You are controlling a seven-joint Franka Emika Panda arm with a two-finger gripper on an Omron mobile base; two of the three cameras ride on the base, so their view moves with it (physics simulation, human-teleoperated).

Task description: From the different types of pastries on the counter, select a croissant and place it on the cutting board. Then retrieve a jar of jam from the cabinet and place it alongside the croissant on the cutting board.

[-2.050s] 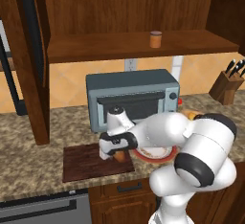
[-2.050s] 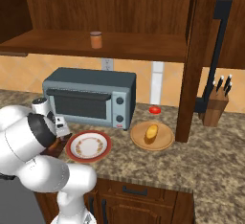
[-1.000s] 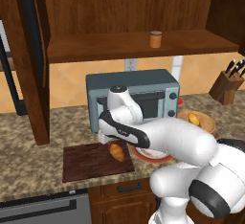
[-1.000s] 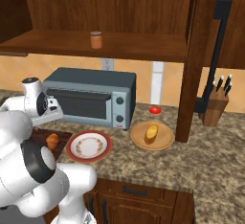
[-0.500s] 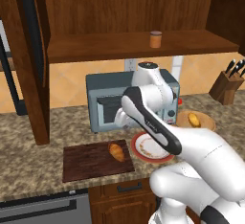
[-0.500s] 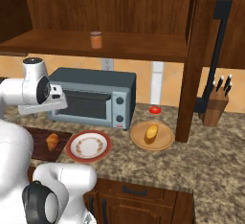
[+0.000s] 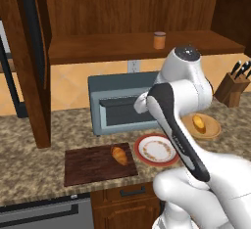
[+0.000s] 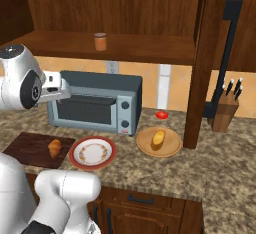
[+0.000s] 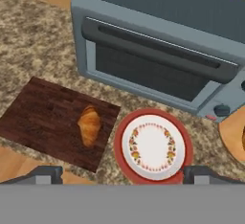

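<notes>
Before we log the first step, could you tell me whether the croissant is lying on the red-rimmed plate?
No, the croissant lies on the cutting board, beside the red-rimmed plate.

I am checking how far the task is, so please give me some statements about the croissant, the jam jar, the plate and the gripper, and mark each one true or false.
1. The croissant lies on the cutting board. True.
2. The jar of jam stands on the cutting board beside the croissant. False: it stands on the cabinet shelf, above the toaster oven.
3. The red-rimmed plate holds a pastry. False: nothing lies on it; the pale bun lies on the wooden plate further right.
4. The gripper holds nothing, its fingertips wide apart. True.
5. The toaster oven door is open. False: it is shut.
</notes>
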